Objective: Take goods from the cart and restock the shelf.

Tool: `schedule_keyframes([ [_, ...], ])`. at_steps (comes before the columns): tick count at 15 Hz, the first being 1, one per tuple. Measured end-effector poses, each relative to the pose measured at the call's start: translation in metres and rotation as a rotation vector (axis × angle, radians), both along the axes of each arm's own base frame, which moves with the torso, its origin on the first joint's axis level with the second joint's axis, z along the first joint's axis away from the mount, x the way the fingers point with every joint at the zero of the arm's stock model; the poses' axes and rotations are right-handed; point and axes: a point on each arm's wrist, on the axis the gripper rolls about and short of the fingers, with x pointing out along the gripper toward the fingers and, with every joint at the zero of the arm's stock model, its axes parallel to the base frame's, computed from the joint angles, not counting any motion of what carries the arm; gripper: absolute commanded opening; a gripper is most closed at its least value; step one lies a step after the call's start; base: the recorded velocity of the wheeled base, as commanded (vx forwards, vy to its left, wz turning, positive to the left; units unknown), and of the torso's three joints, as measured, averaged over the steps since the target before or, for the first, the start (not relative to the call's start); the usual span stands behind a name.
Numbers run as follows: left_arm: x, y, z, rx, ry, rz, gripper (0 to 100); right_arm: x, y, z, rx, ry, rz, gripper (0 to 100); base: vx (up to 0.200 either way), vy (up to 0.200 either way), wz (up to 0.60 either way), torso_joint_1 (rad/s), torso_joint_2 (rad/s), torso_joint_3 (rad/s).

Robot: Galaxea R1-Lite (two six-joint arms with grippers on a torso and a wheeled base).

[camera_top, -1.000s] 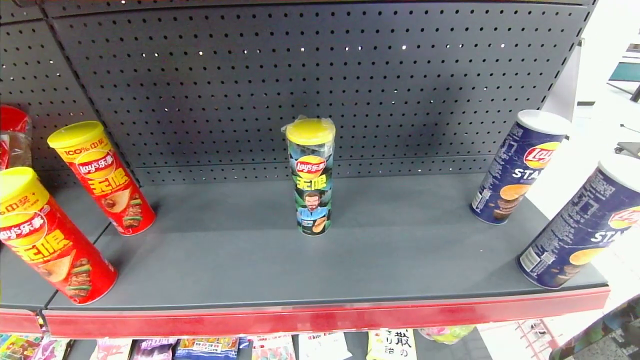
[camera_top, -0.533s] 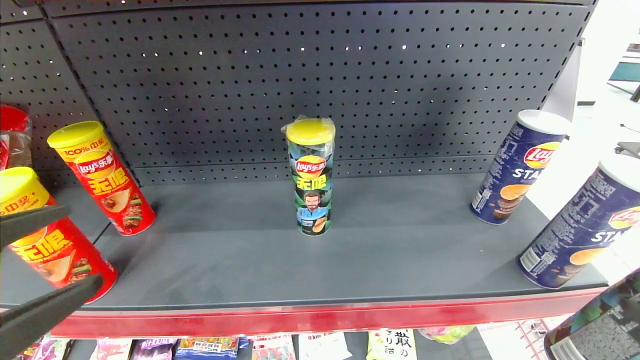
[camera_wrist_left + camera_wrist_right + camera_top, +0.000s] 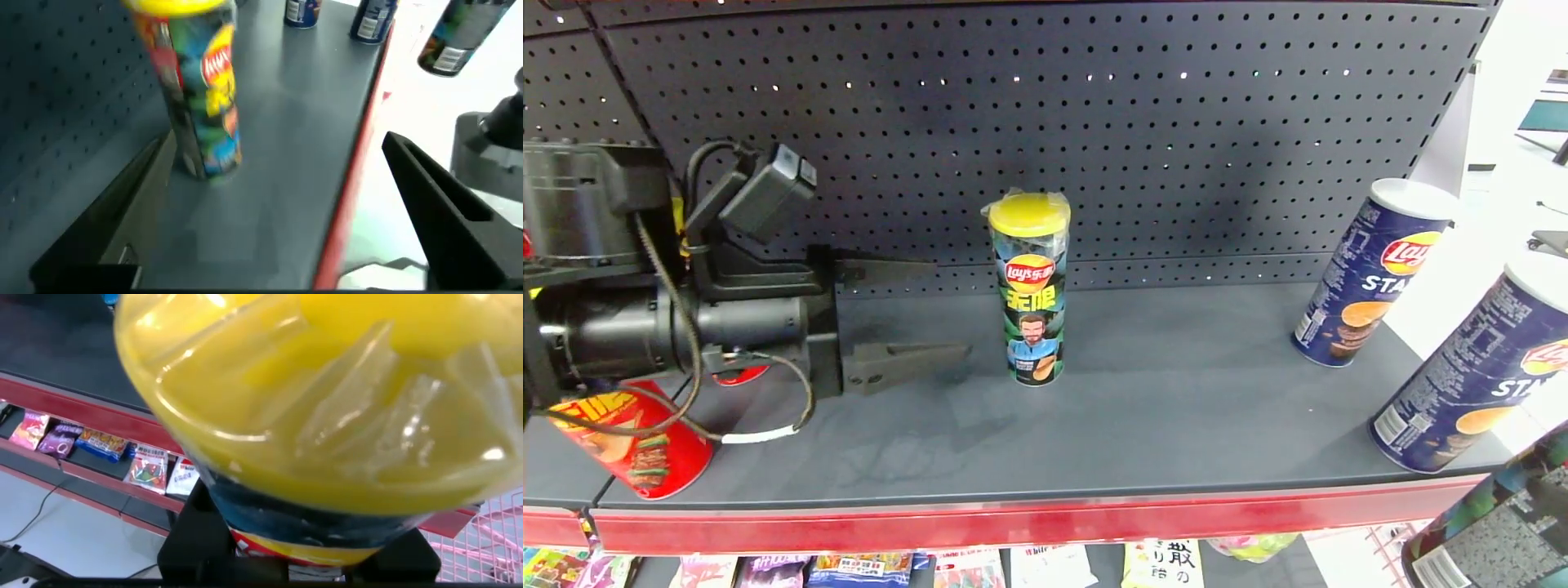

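Our left claw (image 3: 952,309) lies level over the shelf (image 3: 1176,425), spread wide and pointing at the upright green chip can (image 3: 1031,302), which stands just beyond its tips, so this arm is nearer. Far right, below the shelf's front lip, our right claw (image 3: 286,543) grips a tilted yellow-lidded can (image 3: 1494,523).

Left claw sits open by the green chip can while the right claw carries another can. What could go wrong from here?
The open left claw points at the tall green chip can with a yellow lid; a push could topple it.
Its loose cable hangs against the red chip can and might drag it.
The carried yellow-lidded can is below the dark blue chip can at the shelf edge; a bump could knock that off.
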Motion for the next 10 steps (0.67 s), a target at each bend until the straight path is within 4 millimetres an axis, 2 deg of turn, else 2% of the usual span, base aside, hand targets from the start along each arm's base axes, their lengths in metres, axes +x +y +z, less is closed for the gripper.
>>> schedule_keyframes([
  [4, 0.040, -0.014, -0.002, 0.011, -0.013, -0.008, 100, 0.000, 0.000, 0.000, 0.008, 0.003, -0.003, 0, 0.000, 0.000, 0.00, 0.000, 0.00, 0.000],
  [10, 0.066, -0.022, -0.020, 0.037, 0.010, -0.001, 100, 0.000, 0.000, 0.000, 0.009, 0.006, -0.004, 0, 0.000, 0.000, 0.00, 0.000, 0.00, 0.000],
])
